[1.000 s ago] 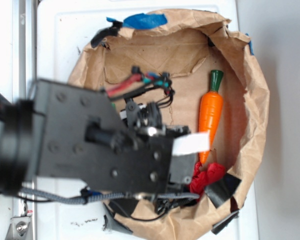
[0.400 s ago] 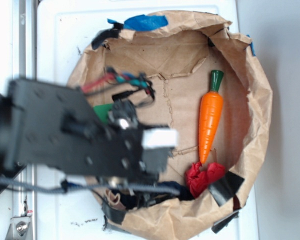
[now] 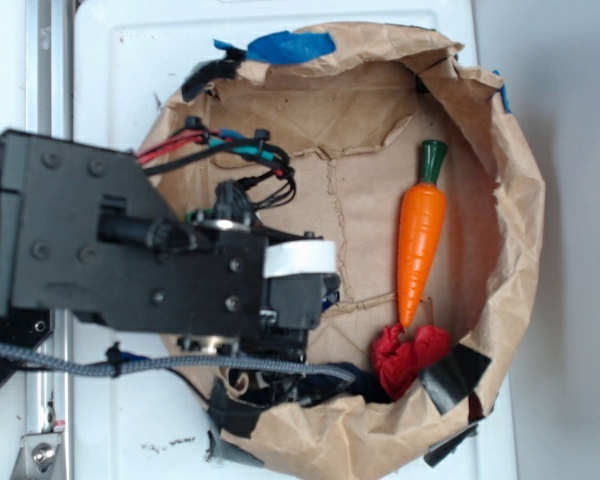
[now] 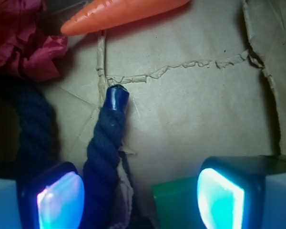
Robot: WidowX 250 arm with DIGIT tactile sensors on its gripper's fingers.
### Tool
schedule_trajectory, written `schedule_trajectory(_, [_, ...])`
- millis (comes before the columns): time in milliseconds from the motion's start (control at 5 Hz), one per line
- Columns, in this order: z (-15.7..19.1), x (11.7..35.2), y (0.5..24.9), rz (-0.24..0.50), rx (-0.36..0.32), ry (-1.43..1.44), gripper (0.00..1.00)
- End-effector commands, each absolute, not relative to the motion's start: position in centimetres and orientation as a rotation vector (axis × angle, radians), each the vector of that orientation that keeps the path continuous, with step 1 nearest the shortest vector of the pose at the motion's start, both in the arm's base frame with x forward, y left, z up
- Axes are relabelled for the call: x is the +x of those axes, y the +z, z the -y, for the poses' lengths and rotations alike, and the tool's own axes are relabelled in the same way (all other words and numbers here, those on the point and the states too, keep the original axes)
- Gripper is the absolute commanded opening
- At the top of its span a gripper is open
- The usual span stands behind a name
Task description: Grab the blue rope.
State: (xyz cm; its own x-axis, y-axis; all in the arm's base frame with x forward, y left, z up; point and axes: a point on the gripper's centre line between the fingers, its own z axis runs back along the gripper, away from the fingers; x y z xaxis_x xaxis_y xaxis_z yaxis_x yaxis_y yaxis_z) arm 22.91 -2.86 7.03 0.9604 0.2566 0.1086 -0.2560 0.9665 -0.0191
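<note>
While the arm (image 3: 130, 260) hangs over the left part of the paper-lined bin (image 3: 510, 200), the gripper (image 4: 143, 193) stands wide, its two glowing pads (image 4: 59, 198) far apart at the bottom of the wrist view and closed on nothing. The rope (image 4: 105, 143) lies on the brown paper between them, much nearer the left pad, which it touches or almost touches. Its glossy capped end (image 4: 117, 98) points up toward a torn seam in the paper, and a second dark stretch of it curves down the left edge of the wrist view. In the exterior view a dark bit of rope (image 3: 365, 378) shows at the bin's lower rim, below the arm. A carrot (image 3: 420, 235) lies well apart on the right, tip toward a crumpled red scrap (image 3: 405, 355), which sits just beside the rope. A green block (image 4: 174, 205) sits against the right pad. Blue tape (image 3: 290, 43) sticks to the bin's top rim.
</note>
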Motion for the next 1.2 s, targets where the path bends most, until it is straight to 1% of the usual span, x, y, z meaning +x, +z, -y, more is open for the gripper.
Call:
schedule_trajectory(0, [3.8, 24.2, 7.3, 0.162, -0.051, 0.300, 1.00])
schedule_trajectory(200, [4.2, 25.0, 6.4, 0.167, -0.050, 0.284, 1.00])
schedule_trajectory(400, [4.3, 25.7, 5.6, 0.154, -0.059, 0.273, 1.00])
schedule_trajectory(600, [4.3, 25.8, 4.4, 0.142, -0.034, 0.260, 1.00])
schedule_trajectory(800, [4.1, 25.6, 4.0, 0.140, -0.035, 0.266, 0.00])
schedule_trajectory(1000, [3.6, 25.6, 4.4, 0.157, -0.035, 0.276, 0.00])
